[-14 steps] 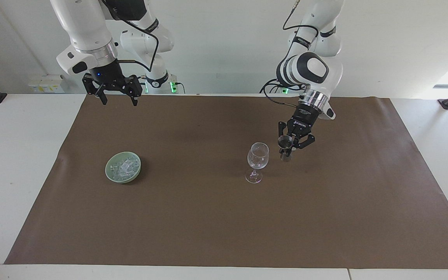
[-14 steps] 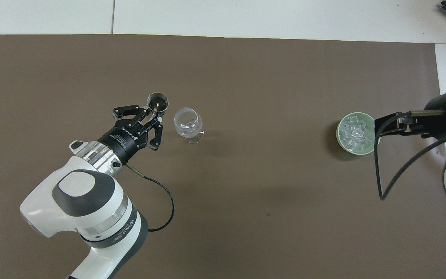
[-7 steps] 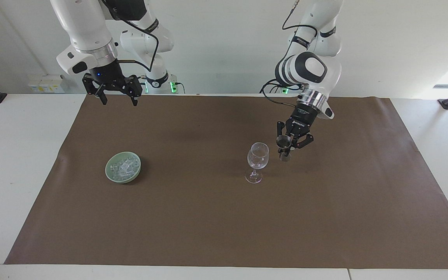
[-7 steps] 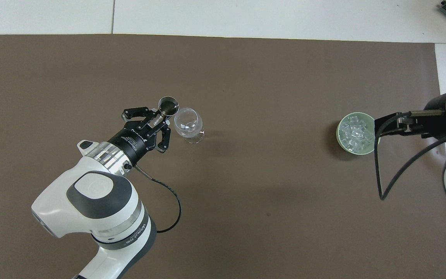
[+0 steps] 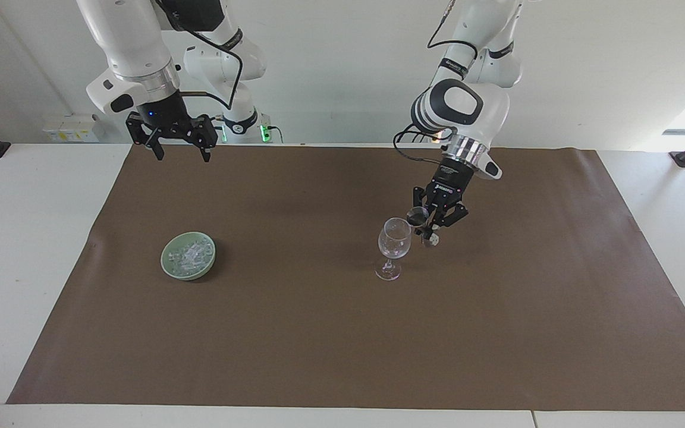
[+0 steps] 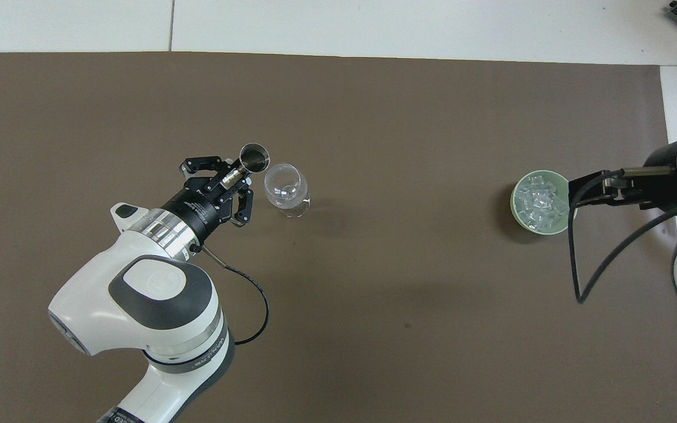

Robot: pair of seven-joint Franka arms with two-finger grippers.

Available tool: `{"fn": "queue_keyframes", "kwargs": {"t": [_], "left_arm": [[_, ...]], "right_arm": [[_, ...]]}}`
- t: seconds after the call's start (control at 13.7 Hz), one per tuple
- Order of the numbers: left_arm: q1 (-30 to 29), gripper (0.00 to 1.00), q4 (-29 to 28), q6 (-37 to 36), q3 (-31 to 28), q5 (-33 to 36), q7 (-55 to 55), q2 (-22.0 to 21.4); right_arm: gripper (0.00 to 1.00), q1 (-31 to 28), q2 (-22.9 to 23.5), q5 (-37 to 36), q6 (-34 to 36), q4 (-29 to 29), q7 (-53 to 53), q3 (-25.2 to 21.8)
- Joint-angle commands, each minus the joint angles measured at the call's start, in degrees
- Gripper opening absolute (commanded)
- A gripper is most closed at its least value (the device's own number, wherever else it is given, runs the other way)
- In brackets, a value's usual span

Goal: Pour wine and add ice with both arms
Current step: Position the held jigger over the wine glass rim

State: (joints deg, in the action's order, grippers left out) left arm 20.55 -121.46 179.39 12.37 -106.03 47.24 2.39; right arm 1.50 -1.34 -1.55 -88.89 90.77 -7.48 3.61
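The left claw [image 5: 427, 229] is clenched on a small metal measuring cup [image 5: 418, 216], holding it tilted with its mouth turned toward the rim of the wine glass [image 5: 394, 239]; in the facing view the cup's lip sits just beside the glass's rim, and whether the two touch cannot be told. The wine glass stands upright on the brown mat [image 5: 342, 333] that covers the bench [image 5: 15, 249], around the middle of the mat and somewhat toward the left arm's end. The ice [image 5: 188, 255] lies heaped in a pale green bowl [image 5: 167, 266] on the mat toward the right arm's end of the bench, well apart from the glass and about as far from the robots as the glass. The right claw [image 5: 181, 153] hangs released, its fingers spread apart and holding nothing, raised over the mat near the ice bowl, at the right arm's end; that arm waits.
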Motion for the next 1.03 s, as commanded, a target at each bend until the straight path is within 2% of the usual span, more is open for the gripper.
{"fn": "queue_keyframes", "kwargs": {"t": [0.0, 0.95], "left_arm": [[1.33, 0.0, 1.76, 2.63, -0.5, 1.35, -0.21, 1.3], [2.91, 0.0, 1.67, 4.39, -0.5, 2.93, -9.53, 1.74]], "right_arm": [[1.0, -0.27, -0.68, 0.06, 0.39, 0.64, 1.33, 0.17], [1.0, -0.27, -0.68, 0.06, 0.39, 0.64, 1.33, 0.17]]}}
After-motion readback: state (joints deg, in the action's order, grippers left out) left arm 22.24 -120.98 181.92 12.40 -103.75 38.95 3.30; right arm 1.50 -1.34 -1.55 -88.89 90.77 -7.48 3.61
